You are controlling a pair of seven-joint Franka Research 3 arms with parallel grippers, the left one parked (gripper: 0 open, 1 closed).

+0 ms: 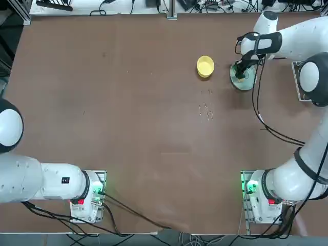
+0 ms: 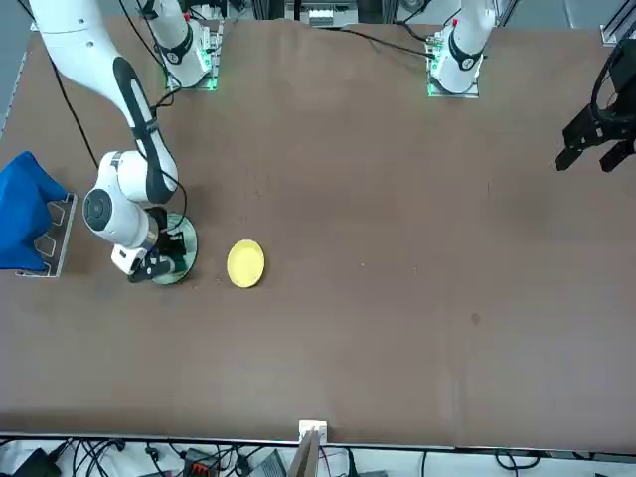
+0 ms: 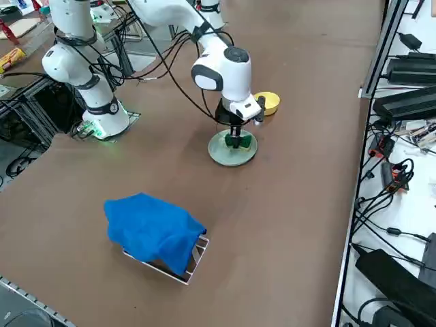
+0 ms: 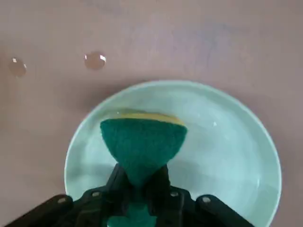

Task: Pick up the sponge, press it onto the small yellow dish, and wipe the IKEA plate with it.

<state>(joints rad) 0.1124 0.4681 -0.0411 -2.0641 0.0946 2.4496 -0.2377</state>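
Seen from the wrist, the right pincer (image 4: 138, 189) is clamped hard on the sponge (image 4: 142, 142), its two black fingers (image 4: 116, 177) squeezing the middle so that the dark green face bulges out fan-shaped beyond them, with a thin strip of the yellow foam showing along the far edge. The sponge sits over the IKEA plate (image 4: 227, 142), whose pale mint inside looks wet and glossy; its yellow edge looks pressed to the plate's surface, though actual contact cannot be confirmed. Just beyond the plate's rim two small drops of water (image 4: 95, 60) lie on the brown worktop (image 4: 213, 42).

From the right side, the pincer (image 3: 236, 139) points straight down into the plate (image 3: 221, 155), and the sponge (image 3: 238, 142) shows as a green patch between the fingertips. The small yellow dish (image 3: 270, 102) stands just beyond the plate, close to it but apart, half hidden behind the wrist. Nearer that camera, a blue cloth (image 3: 153, 228) is draped over a small metal stand (image 3: 197, 255).

From overhead, the plate (image 1: 245, 82) lies near the worktop's far right part, with the yellow dish (image 1: 205, 66) just beside it on the left. A scatter of tiny drops (image 1: 206, 111) marks the worktop a little nearer the robot.
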